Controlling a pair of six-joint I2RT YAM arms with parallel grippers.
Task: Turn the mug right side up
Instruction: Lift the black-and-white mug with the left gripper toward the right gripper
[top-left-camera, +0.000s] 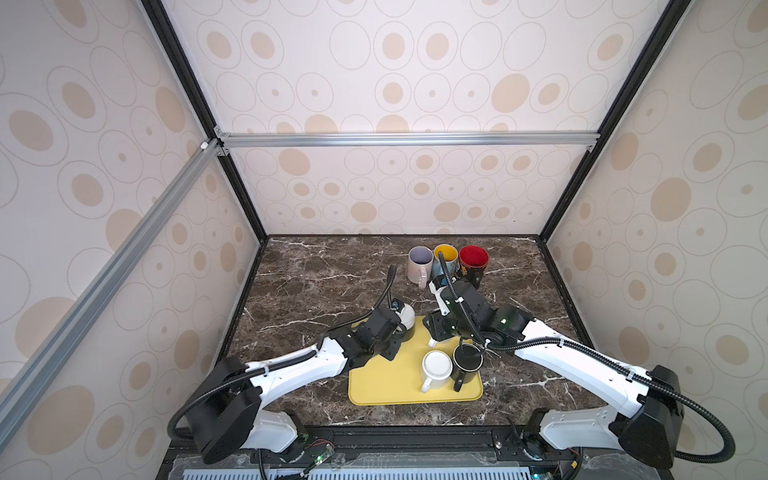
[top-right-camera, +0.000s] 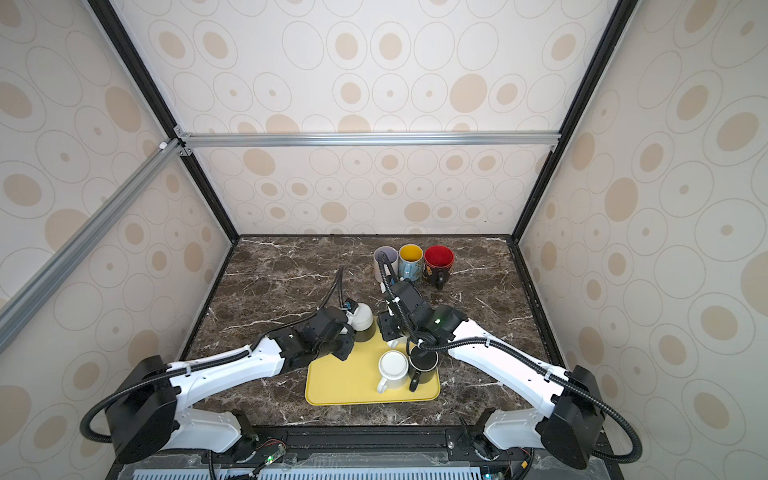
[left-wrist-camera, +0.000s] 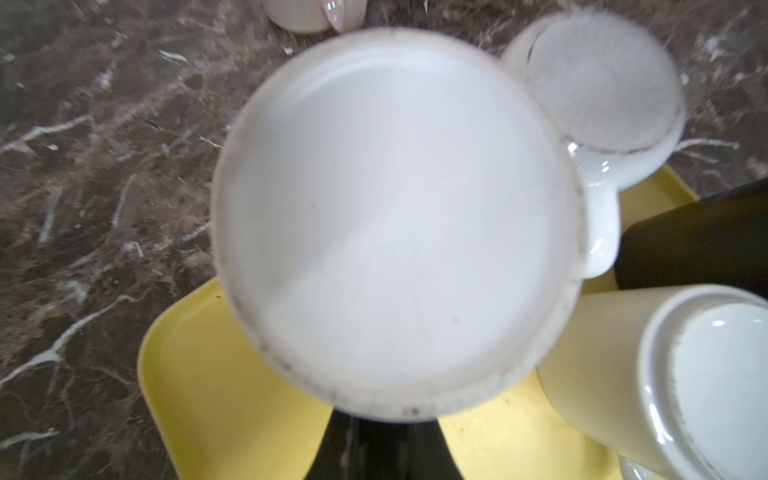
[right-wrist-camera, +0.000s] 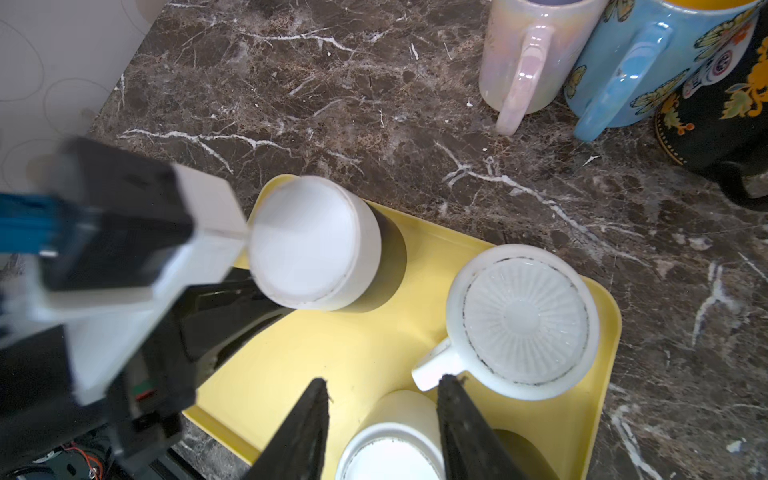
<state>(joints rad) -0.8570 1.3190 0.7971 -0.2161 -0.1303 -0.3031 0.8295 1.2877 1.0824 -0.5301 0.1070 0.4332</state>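
Observation:
The mug (top-left-camera: 406, 319) (top-right-camera: 362, 316) has a white base and a black lower body. It is bottom-up and tilted over the far left corner of the yellow tray (top-left-camera: 386, 386). My left gripper (top-left-camera: 400, 333) is shut on it from the near side. In the left wrist view the mug's white base (left-wrist-camera: 395, 216) fills the middle, with one black finger (left-wrist-camera: 374, 451) showing beneath it. My right gripper (right-wrist-camera: 384, 386) hangs open above the tray. Under its spread fingers stands a bottom-up cream mug (right-wrist-camera: 390, 449), and the handle of a ribbed white mug (right-wrist-camera: 523, 324) lies by one fingertip.
On the tray, the cream mug (top-left-camera: 436, 368) and a black mug (top-left-camera: 467, 361) stand upside down side by side. Three upright mugs stand in a row at the back: pearly pink (top-left-camera: 419, 262), blue with a yellow inside (top-left-camera: 445, 259), black with a red inside (top-left-camera: 473, 259).

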